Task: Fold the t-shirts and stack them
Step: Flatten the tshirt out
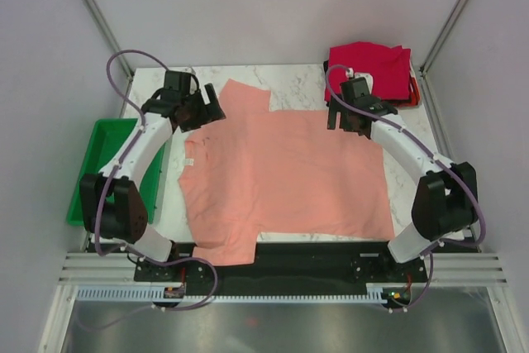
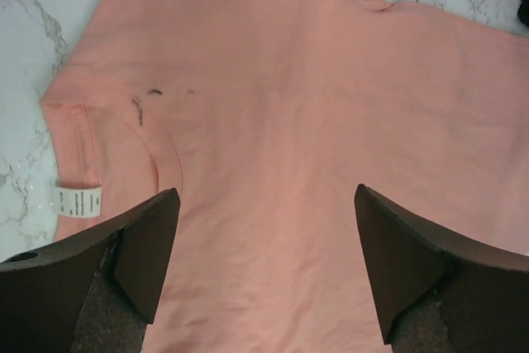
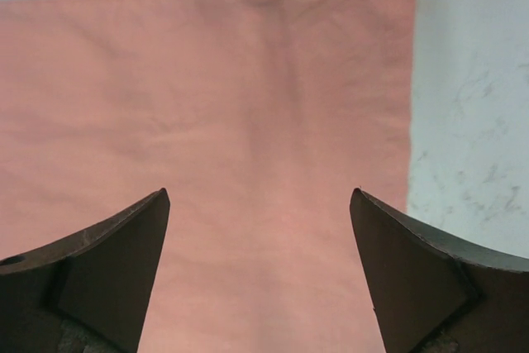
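Salmon-pink t-shirt (image 1: 281, 171) lies flat and unfolded, dark smudges (image 2: 145, 101) near its collar (image 2: 78, 134); left tool (image 2: 264, 194) and right tool (image 3: 259, 195) gape, empty.

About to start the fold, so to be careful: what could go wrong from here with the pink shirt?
The near sleeve of the pink t-shirt overhangs the front edge of the table; a fold may drag it off. The open right gripper hovers close to the red folded shirts and might snag them.
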Robot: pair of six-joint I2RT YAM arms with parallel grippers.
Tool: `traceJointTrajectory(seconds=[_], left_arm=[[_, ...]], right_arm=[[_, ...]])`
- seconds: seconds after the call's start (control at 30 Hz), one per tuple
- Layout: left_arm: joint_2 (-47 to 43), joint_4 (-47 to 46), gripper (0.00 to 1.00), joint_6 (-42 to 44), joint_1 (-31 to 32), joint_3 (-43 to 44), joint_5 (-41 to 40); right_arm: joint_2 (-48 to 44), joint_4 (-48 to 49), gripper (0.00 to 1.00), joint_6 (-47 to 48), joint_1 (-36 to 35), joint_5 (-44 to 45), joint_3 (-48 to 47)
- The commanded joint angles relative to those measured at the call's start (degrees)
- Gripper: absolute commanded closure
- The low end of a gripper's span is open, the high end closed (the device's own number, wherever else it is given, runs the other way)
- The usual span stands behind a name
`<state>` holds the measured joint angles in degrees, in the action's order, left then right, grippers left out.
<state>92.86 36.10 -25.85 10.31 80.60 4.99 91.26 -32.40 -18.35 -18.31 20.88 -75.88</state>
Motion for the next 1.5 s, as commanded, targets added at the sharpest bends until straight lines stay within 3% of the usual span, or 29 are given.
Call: traceJointTrajectory(seconds=[0.0,0.03,0.17,0.4,0.53,0.77,0.9,1.0,1.23,1.33,1.47], left_arm=[[-3.5,-10.5,0.07,-5.8,0.1,-12.6,-0.1],[-4.6,-13.0,0.08,-7.1,0.2,-17.2,0.1],[-1.7,-16.4,0.09,-9.1,0.2,-21.9,0.5],[12.1,-18.3,0.12,-10.2,0.2,-17.5,1.6],[17.9,-18.0,0.18,-12.9,-0.5,-12.9,-2.0],[31.1,-14.8,0.25,-16.4,-2.9,8.2,1.6],[35.5,-9.4,0.22,-16.1,-3.4,20.5,4.7],[28.9,-8.7,0.17,-16.1,-2.8,18.3,3.8],[-1.0,-8.3,0.08,-11.3,-0.3,-4.1,-3.3],[-14.0,-5.1,0.08,-9.1,0.0,-14.0,-4.6],[-28.1,-1.6,0.11,-9.8,0.3,-28.3,-7.1]], right_arm=[[2.2,2.0,0.02,-5.1,0.3,-6.1,5.5],[3.8,1.9,0.02,-6.1,0.5,-6.1,5.7],[9.0,2.5,0.02,-8.5,3.2,-9.7,5.8],[21.1,3.0,0.02,-9.0,7.2,-12.9,-1.2],[31.3,2.4,0.02,-8.8,9.2,-13.5,-8.9],[46.6,-3.8,0.02,-7.7,12.9,-17.1,-36.4],[45.2,-4.6,0.02,-5.7,12.9,-18.6,-38.5],[39.7,-4.6,0.02,-4.3,13.0,-19.3,-35.5],[23.2,-7.3,0.02,-3.0,12.3,-17.7,-30.0],[13.5,-7.4,0.02,-4.0,12.3,-18.5,-22.3],[0.1,-5.7,0.02,-5.2,11.0,-18.3,-1.6]])
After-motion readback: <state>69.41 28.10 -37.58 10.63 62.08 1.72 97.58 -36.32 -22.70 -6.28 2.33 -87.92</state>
